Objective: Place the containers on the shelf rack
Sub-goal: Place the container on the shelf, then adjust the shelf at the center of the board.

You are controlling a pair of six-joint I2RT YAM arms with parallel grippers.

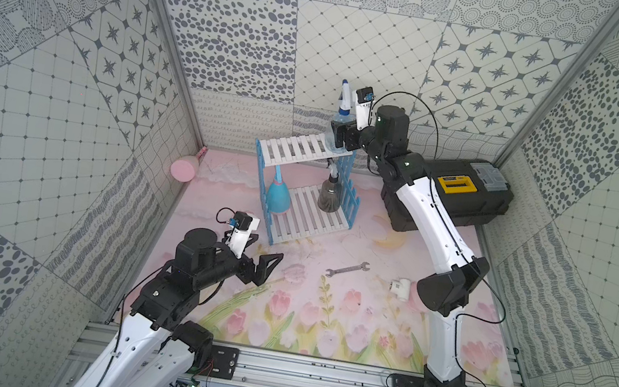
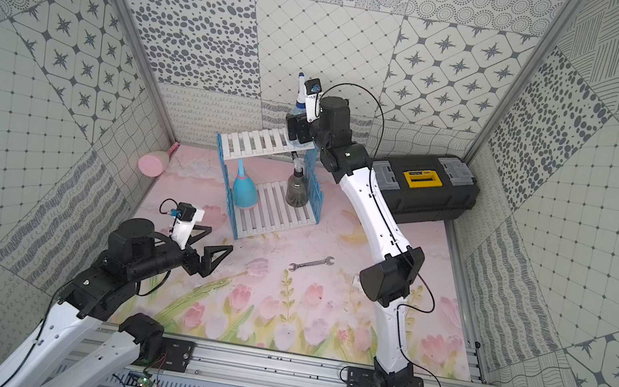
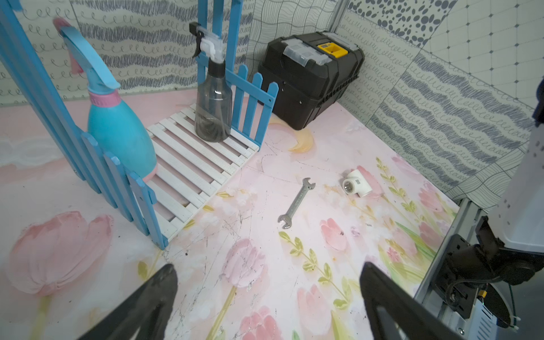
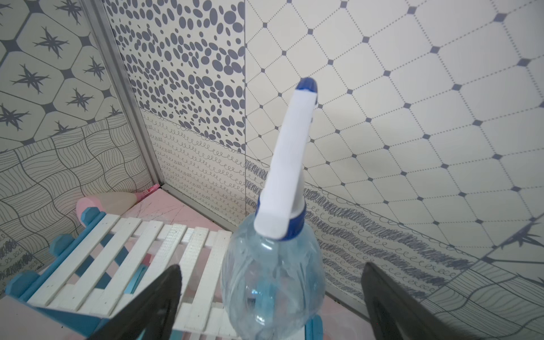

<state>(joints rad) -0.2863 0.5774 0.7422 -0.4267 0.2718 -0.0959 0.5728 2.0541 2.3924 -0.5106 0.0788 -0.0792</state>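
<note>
Right end effector (image 4: 271, 265) is standing wide open, its jaws flanking the clear bottle (image 4: 276, 235) without touching it. The bottle is resting upright on the upper tier of the shelf rack (image 1: 293, 150), at the end nearer the black toolbox (image 1: 463, 193) and close to the edge. Left end effector (image 3: 268, 266) is also gaping wide and empty, hovering over the desk (image 1: 344, 305) in front of the rack. On the lower tier the teal bottle (image 1: 278, 196) and the smoky bottle (image 1: 329, 195) are standing upright, apart from each other. I am counting 3 of 4 containers as shelved. The cream-pink bottle (image 1: 185, 168) is lying on its side in the far corner, apparently against the wall. I am judging it light, stiff and smooth, and likely to slip from a grip on its taper, so I am planning to take it across the wide body near the base. I am also treating the clear bottle as thin-walled and top-heavy, easily toppled during withdrawal.
</note>
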